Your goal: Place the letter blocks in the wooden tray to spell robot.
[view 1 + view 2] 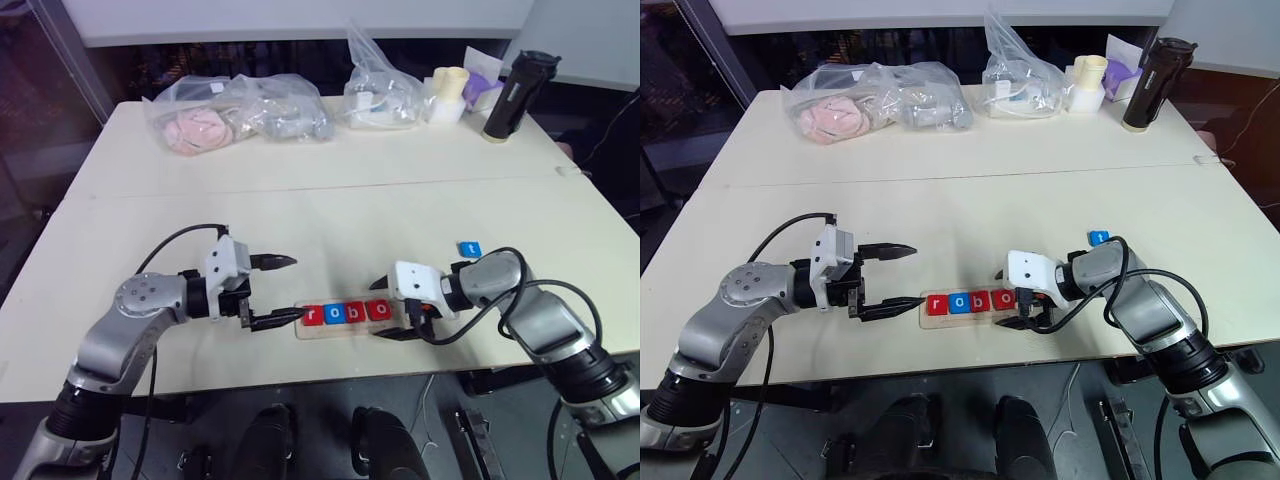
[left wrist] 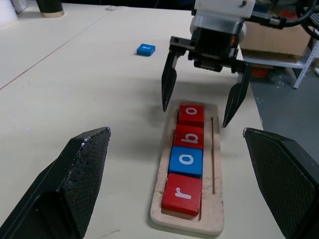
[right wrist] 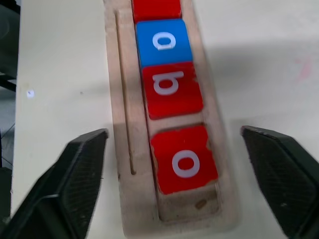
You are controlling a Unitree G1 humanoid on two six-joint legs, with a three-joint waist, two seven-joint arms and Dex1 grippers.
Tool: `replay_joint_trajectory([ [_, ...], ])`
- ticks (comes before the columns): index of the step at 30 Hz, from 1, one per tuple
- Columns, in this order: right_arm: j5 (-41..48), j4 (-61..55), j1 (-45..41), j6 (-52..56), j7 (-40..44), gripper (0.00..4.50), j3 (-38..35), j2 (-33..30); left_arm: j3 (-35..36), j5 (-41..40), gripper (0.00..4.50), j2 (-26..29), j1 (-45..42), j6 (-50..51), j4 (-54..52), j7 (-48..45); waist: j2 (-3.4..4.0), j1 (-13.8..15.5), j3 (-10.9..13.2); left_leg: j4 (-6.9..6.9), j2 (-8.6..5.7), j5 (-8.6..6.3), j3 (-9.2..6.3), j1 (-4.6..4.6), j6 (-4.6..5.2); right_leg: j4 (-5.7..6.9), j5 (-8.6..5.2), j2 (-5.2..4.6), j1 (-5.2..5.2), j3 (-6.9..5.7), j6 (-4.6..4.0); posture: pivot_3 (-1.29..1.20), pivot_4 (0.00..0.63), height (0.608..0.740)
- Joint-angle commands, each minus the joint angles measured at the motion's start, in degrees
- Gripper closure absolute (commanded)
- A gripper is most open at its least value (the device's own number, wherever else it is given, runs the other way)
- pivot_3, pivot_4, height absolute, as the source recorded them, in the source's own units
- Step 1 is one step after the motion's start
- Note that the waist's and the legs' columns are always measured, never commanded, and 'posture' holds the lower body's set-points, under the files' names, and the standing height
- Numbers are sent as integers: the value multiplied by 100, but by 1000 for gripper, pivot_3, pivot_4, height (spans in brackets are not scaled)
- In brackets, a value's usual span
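The wooden tray lies near the table's front edge. It holds a red r, a blue o, a red b and a red o in a row. A blue t block lies flat on the table, behind and to the right of the tray. My left gripper is open just off the tray's r end. My right gripper is open, with one finger on each side of the tray's other end and clear of the red o.
Clear plastic bags of items, a second bag, cups and a black bottle stand along the far edge. The tray sits close to the table's front edge. A seam crosses the tabletop.
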Motion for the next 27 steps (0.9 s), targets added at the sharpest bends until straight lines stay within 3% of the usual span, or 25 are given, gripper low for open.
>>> replay_joint_trajectory([
  [1, 85, -158, -189, 9, -159, 36, -350, -70, 102, -125, 0, 19, -34, -9, -194, -28, 0, -1, 0, 0, 0, 0, 0, 0, 0, 0, 0, 0, 0, 0, 0, 0, 150, 738],
  [10, -182, 631, -172, -495, -518, 36, -758, -489, 70, -146, 0, 26, -60, -15, -165, -60, 0, -1, 0, 0, 0, 0, 2, -1, 0, -1, 0, -1, -1, 0, 0, 0, 150, 738],
  [27, -242, 638, 55, -661, -516, 36, -559, -329, 94, -147, 0, 40, -84, 49, -180, -78, 0, -1, 0, 2, 0, 0, 2, -2, 1, 1, 0, 1, 0, 0, 0, 0, 150, 738],
])
